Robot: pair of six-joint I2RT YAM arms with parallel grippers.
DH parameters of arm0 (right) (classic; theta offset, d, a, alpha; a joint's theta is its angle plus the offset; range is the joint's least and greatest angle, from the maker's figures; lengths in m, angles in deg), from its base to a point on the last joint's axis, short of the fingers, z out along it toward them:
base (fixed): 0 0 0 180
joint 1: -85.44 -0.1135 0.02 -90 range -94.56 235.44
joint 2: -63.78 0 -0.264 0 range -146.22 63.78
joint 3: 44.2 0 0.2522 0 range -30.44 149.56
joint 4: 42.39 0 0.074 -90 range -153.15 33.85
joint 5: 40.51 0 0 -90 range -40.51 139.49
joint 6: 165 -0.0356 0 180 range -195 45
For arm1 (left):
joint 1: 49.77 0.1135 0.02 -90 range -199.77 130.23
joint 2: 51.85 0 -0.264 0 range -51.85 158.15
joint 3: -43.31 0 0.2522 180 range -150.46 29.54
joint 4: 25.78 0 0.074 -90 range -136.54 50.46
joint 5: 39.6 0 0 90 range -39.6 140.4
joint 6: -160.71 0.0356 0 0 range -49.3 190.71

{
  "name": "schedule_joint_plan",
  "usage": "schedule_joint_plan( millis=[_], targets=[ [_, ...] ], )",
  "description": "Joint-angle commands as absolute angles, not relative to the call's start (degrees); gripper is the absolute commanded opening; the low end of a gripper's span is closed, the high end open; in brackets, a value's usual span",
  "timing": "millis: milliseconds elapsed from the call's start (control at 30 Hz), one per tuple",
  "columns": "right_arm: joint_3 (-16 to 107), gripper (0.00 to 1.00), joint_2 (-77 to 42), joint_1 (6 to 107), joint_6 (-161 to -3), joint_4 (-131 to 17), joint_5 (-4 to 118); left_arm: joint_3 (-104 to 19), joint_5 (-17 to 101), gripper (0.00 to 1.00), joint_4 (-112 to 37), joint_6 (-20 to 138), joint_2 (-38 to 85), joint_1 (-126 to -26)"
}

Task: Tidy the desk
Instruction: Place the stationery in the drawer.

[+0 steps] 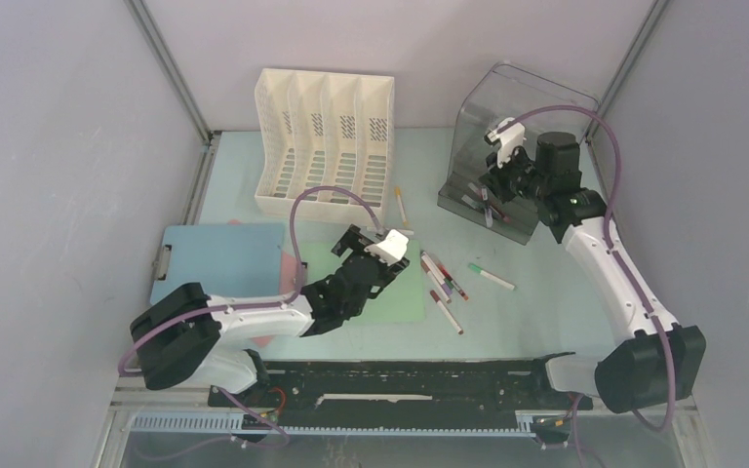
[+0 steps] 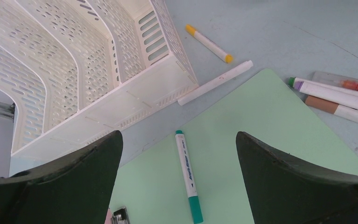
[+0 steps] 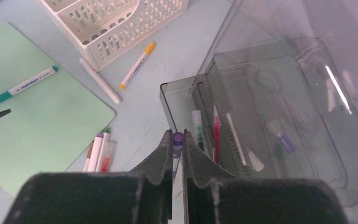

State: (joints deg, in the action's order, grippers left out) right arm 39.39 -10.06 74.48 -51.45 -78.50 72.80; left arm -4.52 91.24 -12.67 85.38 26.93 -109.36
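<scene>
The desk [image 1: 546,312] is a pale mint-green tabletop. My left gripper [image 1: 378,255] hangs open over a green clipboard [image 1: 405,297]. In the left wrist view its jaws [image 2: 178,137] stand wide apart, with a green-capped marker [image 2: 188,175] lying on the clipboard [image 2: 261,121] between them, untouched. My right gripper [image 1: 492,190] is shut on a purple-capped marker [image 3: 178,139] at the front edge of a smoky transparent organiser [image 1: 517,146]. The organiser [image 3: 261,93] holds several markers.
A white slotted file rack [image 1: 324,136] stands at the back. A blue clipboard [image 1: 219,258] lies at the left. Loose markers [image 1: 444,283], a green-tipped one [image 1: 492,278] and a yellow-capped one [image 1: 401,207] lie mid-desk. A white stick [image 2: 214,83] lies by the rack.
</scene>
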Motion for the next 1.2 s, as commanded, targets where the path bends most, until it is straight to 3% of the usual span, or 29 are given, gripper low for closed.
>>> schedule_joint_plan(
  millis=[0,300,1000,1067,1167],
  targets=[
    [37.0,0.00,-7.6,74.5,-52.4,-71.2,67.6,-6.6,93.2,1.00,-10.6,86.7,27.3,-109.9],
    [34.0,0.00,-7.8,74.6,-49.2,-65.9,59.2,-6.8,93.4,1.00,-10.6,87.0,27.6,-110.1],
    [33.2,0.03,-13.0,74.6,-44.7,-65.4,55.7,-6.8,93.8,1.00,-10.5,87.2,27.8,-110.4],
    [33.2,0.12,-13.5,74.6,-44.5,-65.5,55.8,-6.8,93.9,1.00,-10.4,87.3,27.8,-110.5],
    [33.3,0.36,-13.7,74.6,-44.5,-66.0,56.8,-6.6,94.0,1.00,-10.2,87.4,27.7,-110.6]
  ],
)
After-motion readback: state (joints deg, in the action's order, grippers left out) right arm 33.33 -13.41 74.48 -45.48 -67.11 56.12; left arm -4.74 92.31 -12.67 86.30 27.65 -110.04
